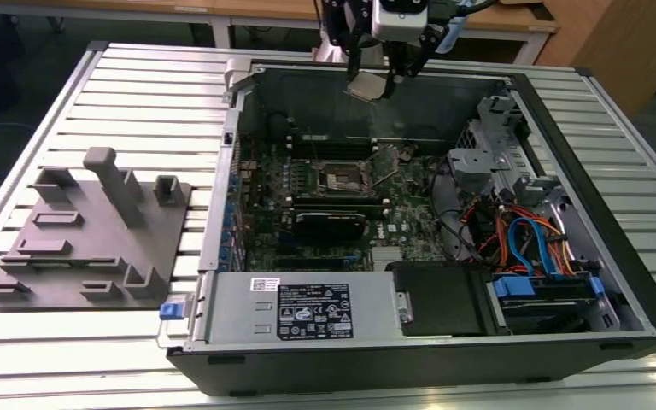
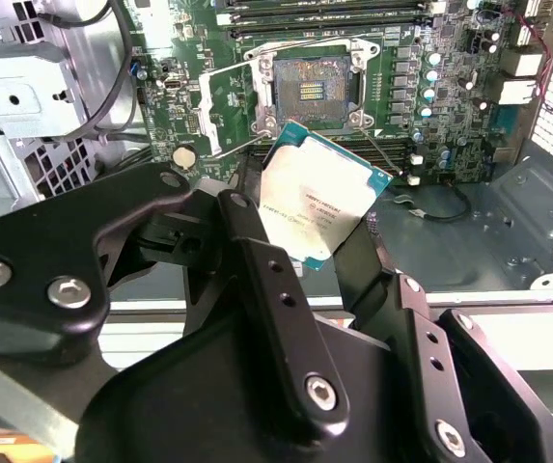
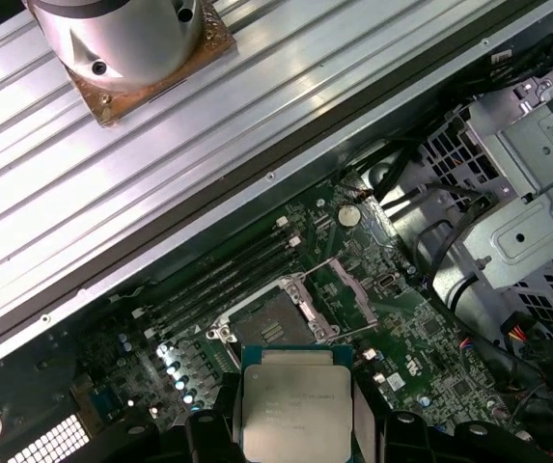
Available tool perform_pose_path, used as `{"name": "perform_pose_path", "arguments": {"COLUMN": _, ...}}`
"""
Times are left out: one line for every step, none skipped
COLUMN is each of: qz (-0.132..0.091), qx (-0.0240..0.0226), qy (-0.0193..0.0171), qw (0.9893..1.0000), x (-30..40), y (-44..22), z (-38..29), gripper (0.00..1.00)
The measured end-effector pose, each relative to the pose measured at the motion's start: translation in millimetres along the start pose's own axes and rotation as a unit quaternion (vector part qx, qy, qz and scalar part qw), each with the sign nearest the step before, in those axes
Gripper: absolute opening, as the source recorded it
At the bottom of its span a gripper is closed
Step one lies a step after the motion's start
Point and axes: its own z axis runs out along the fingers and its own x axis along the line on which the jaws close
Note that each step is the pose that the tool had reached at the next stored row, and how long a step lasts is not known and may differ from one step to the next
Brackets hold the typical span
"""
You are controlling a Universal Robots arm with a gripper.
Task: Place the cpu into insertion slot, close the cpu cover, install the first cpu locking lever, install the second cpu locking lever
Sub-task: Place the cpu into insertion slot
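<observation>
My gripper hangs above the far wall of the open computer case, shut on the cpu, a small silver-topped square chip held tilted. In both wrist views the cpu sits clamped by its edges between the black fingers. The insertion slot lies uncovered on the green motherboard, well below the chip and apart from it. The cpu cover, a thin metal frame, stands swung open beside the slot.
Long black memory slots run beside the socket. A metal drive cage, coloured cables and a power supply fill the case. A grey fixture plate lies on the slatted table at the exterior view's left.
</observation>
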Motion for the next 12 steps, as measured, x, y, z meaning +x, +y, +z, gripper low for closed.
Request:
{"name": "perform_pose_path", "arguments": {"qz": 0.000, "qx": 0.0000, "qy": 0.0000, "qw": 1.0000, "x": 0.0, "y": 0.0, "z": 0.0, "gripper": 0.54}}
{"name": "perform_pose_path", "arguments": {"qz": 0.000, "qx": 0.0000, "qy": 0.0000, "qw": 1.0000, "x": 0.0, "y": 0.0, "z": 0.0, "gripper": 0.54}}
{"name": "perform_pose_path", "arguments": {"qz": 0.000, "qx": 0.0000, "qy": 0.0000, "qw": 1.0000, "x": 0.0, "y": 0.0, "z": 0.0, "gripper": 0.54}}
{"name": "perform_pose_path", "arguments": {"qz": 0.000, "qx": 0.0000, "qy": 0.0000, "qw": 1.0000, "x": 0.0, "y": 0.0, "z": 0.0, "gripper": 0.54}}
{"name": "perform_pose_path", "arguments": {"qz": 0.000, "qx": 0.0000, "qy": 0.0000, "qw": 1.0000, "x": 0.0, "y": 0.0, "z": 0.0, "gripper": 0.54}}
{"name": "perform_pose_path", "arguments": {"qz": 0.000, "qx": 0.0000, "qy": 0.0000, "qw": 1.0000, "x": 0.0, "y": 0.0, "z": 0.0, "gripper": 0.54}}
{"name": "perform_pose_path", "arguments": {"qz": 0.000, "qx": 0.0000, "qy": 0.0000, "qw": 1.0000, "x": 0.0, "y": 0.0, "z": 0.0, "gripper": 0.54}}
{"name": "perform_pose_path", "arguments": {"qz": 0.000, "qx": 0.0000, "qy": 0.0000, "qw": 1.0000, "x": 0.0, "y": 0.0, "z": 0.0, "gripper": 0.54}}
{"name": "perform_pose_path", "arguments": {"qz": 0.000, "qx": 0.0000, "qy": 0.0000, "qw": 1.0000, "x": 0.0, "y": 0.0, "z": 0.0, "gripper": 0.54}}
{"name": "perform_pose_path", "arguments": {"qz": 0.000, "qx": 0.0000, "qy": 0.0000, "qw": 1.0000, "x": 0.0, "y": 0.0, "z": 0.0, "gripper": 0.54}}
{"name": "perform_pose_path", "arguments": {"qz": 0.000, "qx": 0.0000, "qy": 0.0000, "qw": 1.0000, "x": 0.0, "y": 0.0, "z": 0.0, "gripper": 0.54}}
{"name": "perform_pose_path", "arguments": {"qz": 0.000, "qx": 0.0000, "qy": 0.0000, "qw": 1.0000, "x": 0.0, "y": 0.0, "z": 0.0, "gripper": 0.54}}
